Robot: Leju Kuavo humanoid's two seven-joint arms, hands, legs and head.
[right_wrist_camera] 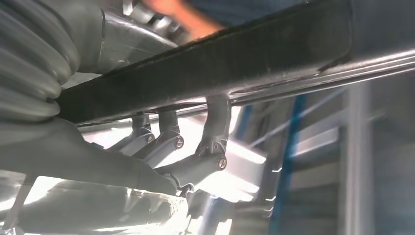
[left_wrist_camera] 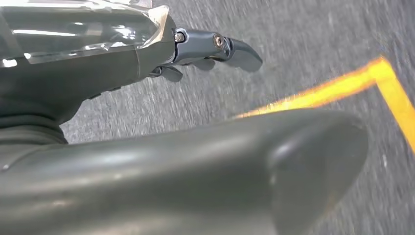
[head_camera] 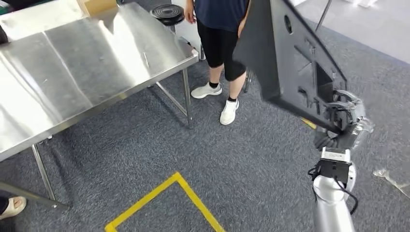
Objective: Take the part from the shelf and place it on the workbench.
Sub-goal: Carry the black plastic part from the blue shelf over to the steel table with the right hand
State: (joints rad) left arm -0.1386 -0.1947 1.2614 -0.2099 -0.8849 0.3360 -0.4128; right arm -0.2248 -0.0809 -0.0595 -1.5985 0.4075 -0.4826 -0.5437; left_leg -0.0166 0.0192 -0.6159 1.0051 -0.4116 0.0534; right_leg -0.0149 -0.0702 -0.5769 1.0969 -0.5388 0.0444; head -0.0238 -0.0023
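Observation:
The part (head_camera: 290,58) is a large black moulded panel with cut-outs, held up on edge at the right of the head view. My right hand (head_camera: 341,118) grips its lower corner. In the right wrist view the fingers (right_wrist_camera: 210,147) hook over the part's dark edge (right_wrist_camera: 220,58). The steel workbench (head_camera: 72,67) stands at the left, well apart from the part. My left hand (left_wrist_camera: 210,49) hangs over the carpet with its fingers apart and nothing in it.
A person (head_camera: 220,43) in dark clothes and white shoes stands just beyond the workbench's right corner, close to the part. A black stool (head_camera: 168,13) stands behind. Yellow tape (head_camera: 164,198) marks the grey carpet. A foot (head_camera: 12,207) shows at bottom left.

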